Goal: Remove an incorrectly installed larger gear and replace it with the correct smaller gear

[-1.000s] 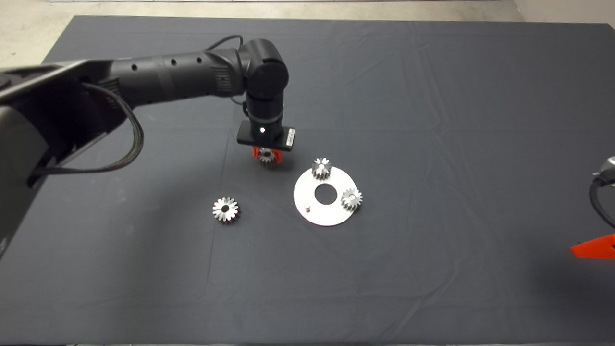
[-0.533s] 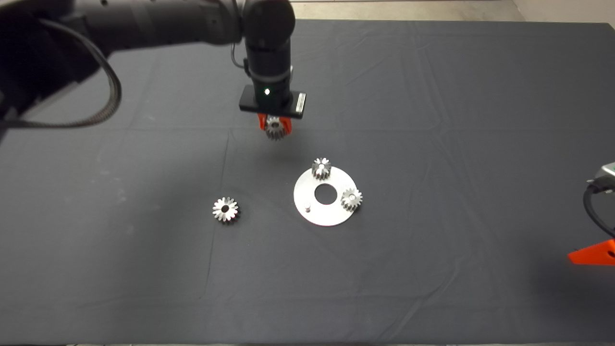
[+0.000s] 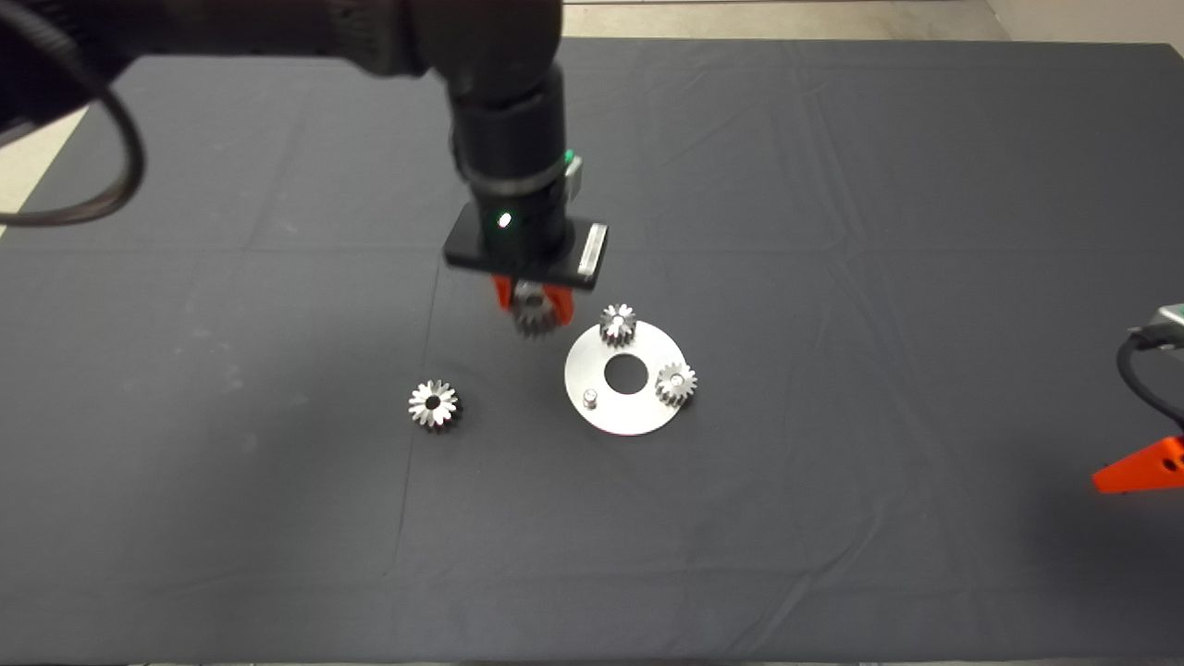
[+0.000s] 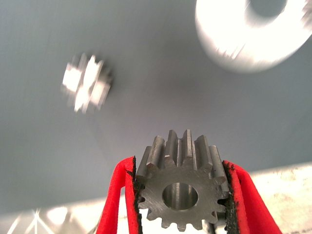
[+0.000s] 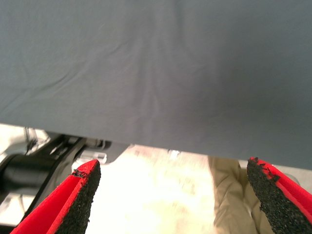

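The left gripper (image 3: 534, 298) hangs above the dark mat (image 3: 832, 231), its jaws clamped on the smaller gear (image 4: 181, 193), one red finger (image 4: 115, 204) pressed to each side of the teeth, so the gear is carried clear of the cloth with its round bore facing the wrist camera. Just beside those jaws, toward the right arm's side, lies the flat silver disc (image 3: 638, 414) with a large round hole in its middle; two small gears (image 3: 617, 323) sit on pegs near its rim, and a third peg (image 3: 589, 399) stands bare on the edge nearest the jaws. The larger gear (image 3: 434, 404) lies flat on the mat by itself, on the other side of the jaws from the disc and well apart from it, dark centre hole up. The mat is a charcoal cloth that covers nearly the whole bench, with long soft creases and fold lines running across it and a few pale scuffs toward the left arm's side. Beyond its far edge a strip of pale concrete-looking floor (image 3: 740, 14) shows. The right gripper (image 5: 170, 204) waits at the mat's edge on its own side, jaws spread wide and holding nothing; between them the wrist camera sees the cloth's hem, bright floor, and a person's leg (image 5: 234, 195) in tan trousers.
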